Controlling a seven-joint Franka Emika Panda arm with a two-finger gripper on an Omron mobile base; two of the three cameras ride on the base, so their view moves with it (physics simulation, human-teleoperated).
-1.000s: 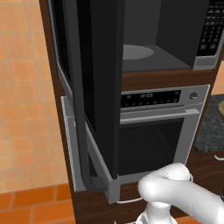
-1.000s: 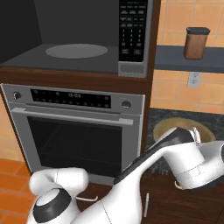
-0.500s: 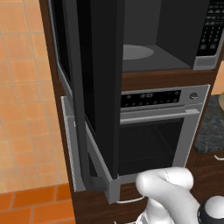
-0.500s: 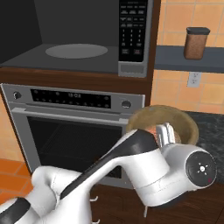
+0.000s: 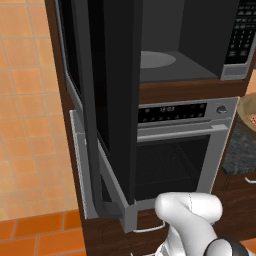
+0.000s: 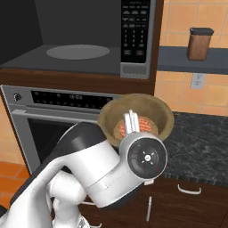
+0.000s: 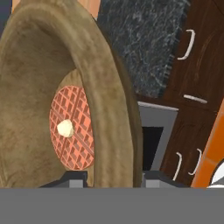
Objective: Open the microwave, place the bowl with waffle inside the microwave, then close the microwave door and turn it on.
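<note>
The brown bowl [image 6: 111,116] with the orange waffle [image 6: 143,126] hangs in the air in front of the counter edge, tilted toward the right base camera. My gripper [image 6: 130,121] is shut on its rim. In the hand view the bowl [image 7: 30,78] stands on edge, the waffle [image 7: 72,131] with a butter pat inside it, and the rim sits between the tips of my gripper [image 7: 114,178]. The microwave [image 6: 133,67] is open, its round turntable [image 6: 78,52] bare. The microwave door [image 5: 117,100] stands swung out to the left. The bowl's edge [image 5: 248,114] shows at the far right.
The silver oven [image 5: 175,150] sits under the microwave. Dark granite counter [image 6: 200,142] lies to the right, with brown cabinet fronts below. A brown jar [image 6: 199,43] stands on a shelf above it. Orange tiled wall is to the left.
My arm has swung round and carried the bowl up off the counter and leftward, toward the oven front. The grip on the rim has stayed shut.
</note>
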